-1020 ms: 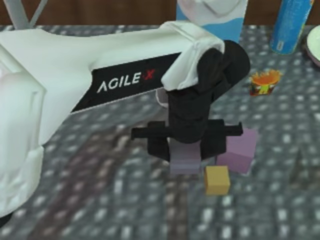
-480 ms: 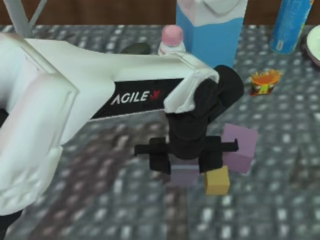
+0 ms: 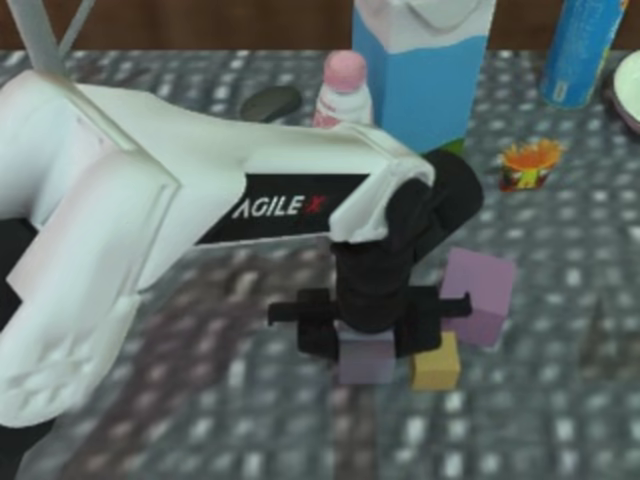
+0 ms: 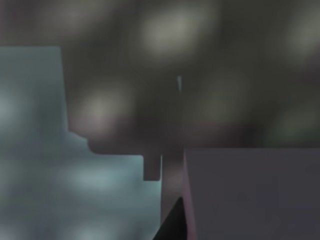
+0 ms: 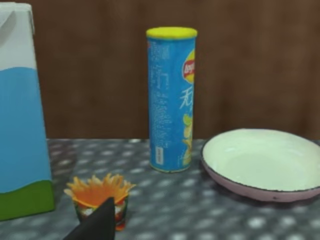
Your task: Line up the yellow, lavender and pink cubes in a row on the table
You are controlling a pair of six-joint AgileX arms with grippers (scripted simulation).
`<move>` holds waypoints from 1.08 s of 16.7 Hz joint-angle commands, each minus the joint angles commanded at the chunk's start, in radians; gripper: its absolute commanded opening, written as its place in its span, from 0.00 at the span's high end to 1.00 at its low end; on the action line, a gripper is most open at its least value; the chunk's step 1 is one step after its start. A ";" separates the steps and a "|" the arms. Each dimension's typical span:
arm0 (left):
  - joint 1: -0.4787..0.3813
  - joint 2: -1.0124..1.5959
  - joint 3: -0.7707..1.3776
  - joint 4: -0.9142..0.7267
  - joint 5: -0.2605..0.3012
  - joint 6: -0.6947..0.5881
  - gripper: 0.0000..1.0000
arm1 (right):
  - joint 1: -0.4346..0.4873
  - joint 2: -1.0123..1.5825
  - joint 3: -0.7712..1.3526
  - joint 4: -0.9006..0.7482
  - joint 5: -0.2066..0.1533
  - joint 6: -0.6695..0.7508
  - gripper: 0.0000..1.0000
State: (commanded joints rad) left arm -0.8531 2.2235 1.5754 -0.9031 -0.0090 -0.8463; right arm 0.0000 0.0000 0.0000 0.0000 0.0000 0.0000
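The yellow cube point(image 3: 435, 361) sits nearest, a small gap to the right of the lavender cube point(image 3: 366, 356) and just right of the left claw point(image 3: 368, 330). That claw points down over the lavender cube, its black fingers straddling it; whether they press the cube or stand slightly off cannot be told. In the left wrist view the lavender cube point(image 4: 252, 195) fills the close corner, blurred. The pink cube point(image 3: 479, 295) stands just beyond the yellow one, right of the claw, on the tabletop point(image 3: 560, 400). Farther behind the claw stand a white bottle with a pink cap point(image 3: 343, 90) and a blue carton point(image 3: 425, 75). Well to the claw's far right lie an orange packet point(image 3: 530, 164), a blue can point(image 3: 583, 50) and a plate point(image 3: 628, 95). The right wrist view shows only a dark claw tip point(image 5: 97, 225) near the packet point(image 5: 99, 197); its state cannot be told.
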 joint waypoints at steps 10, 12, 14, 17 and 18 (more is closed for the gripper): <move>0.000 0.000 0.000 0.000 0.000 0.000 0.10 | 0.000 0.000 0.000 0.000 0.000 0.000 0.00; 0.000 0.000 0.000 0.000 0.000 0.000 0.00 | 0.000 0.000 0.000 0.000 0.000 0.000 0.00; 0.000 0.000 0.000 0.000 0.000 0.000 0.00 | 0.000 0.000 0.000 0.000 0.000 0.000 0.00; 0.000 0.000 0.000 0.000 0.000 0.000 0.00 | 0.000 0.000 0.000 0.000 0.000 0.000 0.00; 0.000 0.000 0.000 0.000 0.000 0.000 0.00 | 0.000 0.000 0.000 0.000 0.000 0.000 0.00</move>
State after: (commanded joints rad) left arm -0.8531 2.2235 1.5754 -0.9031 -0.0090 -0.8463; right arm 0.0000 0.0000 0.0000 0.0000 0.0000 0.0000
